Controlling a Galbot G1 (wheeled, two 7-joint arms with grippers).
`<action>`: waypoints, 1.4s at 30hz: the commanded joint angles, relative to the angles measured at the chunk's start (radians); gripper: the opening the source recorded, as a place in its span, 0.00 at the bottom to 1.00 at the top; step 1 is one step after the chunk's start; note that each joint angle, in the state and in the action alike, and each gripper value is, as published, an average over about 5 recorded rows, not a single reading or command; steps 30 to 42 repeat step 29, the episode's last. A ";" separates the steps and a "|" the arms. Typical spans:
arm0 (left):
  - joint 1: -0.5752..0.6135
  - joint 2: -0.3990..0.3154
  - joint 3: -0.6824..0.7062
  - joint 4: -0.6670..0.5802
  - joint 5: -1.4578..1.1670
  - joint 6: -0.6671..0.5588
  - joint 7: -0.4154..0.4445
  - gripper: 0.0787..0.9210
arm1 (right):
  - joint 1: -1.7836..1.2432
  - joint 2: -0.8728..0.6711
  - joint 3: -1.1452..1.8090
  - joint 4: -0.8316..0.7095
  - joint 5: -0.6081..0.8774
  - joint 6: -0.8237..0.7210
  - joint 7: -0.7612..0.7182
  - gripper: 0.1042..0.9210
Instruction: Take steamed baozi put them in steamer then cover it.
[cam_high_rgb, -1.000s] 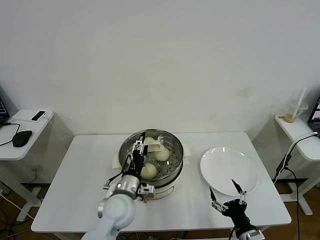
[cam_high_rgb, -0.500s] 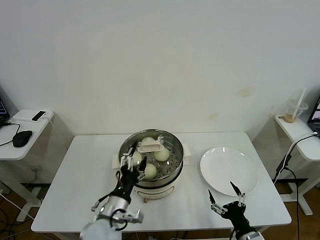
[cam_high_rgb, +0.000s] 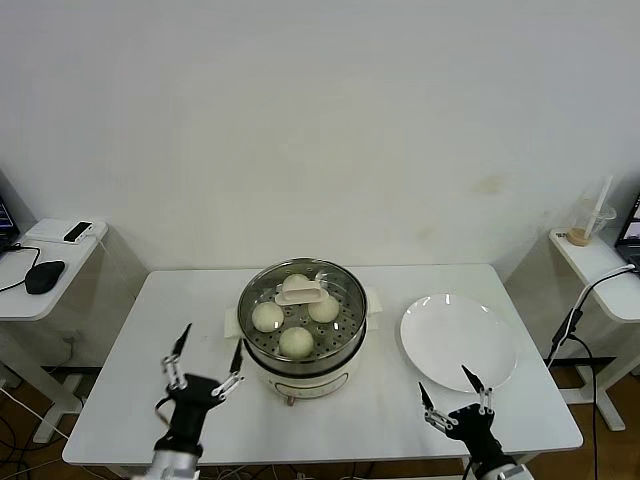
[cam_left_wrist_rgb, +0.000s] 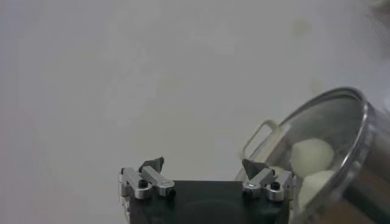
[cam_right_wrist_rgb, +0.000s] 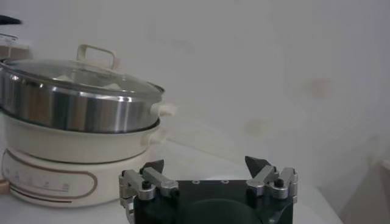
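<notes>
Lid (cam_high_rgb: 300, 300) sits on the steamer (cam_high_rgb: 302, 352), seated flat all round as far as the head view shows; the right wrist view shows the glass dome level on the steel rim. Steamer stands mid-surface, nearer the back edge than the front. Four buns (cam_high_rgb: 296, 342) visible through the glass, all inside on the tray. Task looks essentially done; the step in hand reads as clearing the arms.

Left hand (cam_high_rgb: 204, 374) is near the front edge, left of the steamer, fingers spread wide, holding nothing, apart from the pot. Right hand (cam_high_rgb: 455, 395) is at the front edge toward the right corner, just in front of the white plate (cam_high_rgb: 458, 340), also spread wide and empty.

To finish well: draw the left hand straight away from the pot, no sideways sweep, since its fingertips point up and toward the steamer wall and a nudge could shift the lid off the rim. Keep the right hand parked, clear of the plate rim.

Lid handle (cam_high_rgb: 298, 293) is oblong; its long axis runs roughly parallel to the surface's back edge, slightly skewed. It sits back of the lid's apparent centre in the head view. Lid faces dome up, handle on top. Steamer's small side handle (cam_right_wrist_rgb: 166, 109) points toward the plate side.
</notes>
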 joint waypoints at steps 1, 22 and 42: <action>0.232 -0.037 -0.127 0.011 -0.447 -0.144 -0.055 0.88 | 0.011 -0.027 -0.022 -0.025 0.019 -0.025 0.000 0.88; 0.289 -0.064 -0.106 -0.026 -0.481 0.029 0.026 0.88 | -0.041 -0.030 -0.117 0.002 0.146 -0.049 0.061 0.88; 0.281 -0.061 -0.105 -0.007 -0.480 0.034 0.023 0.88 | -0.050 -0.029 -0.113 0.015 0.141 -0.069 0.059 0.88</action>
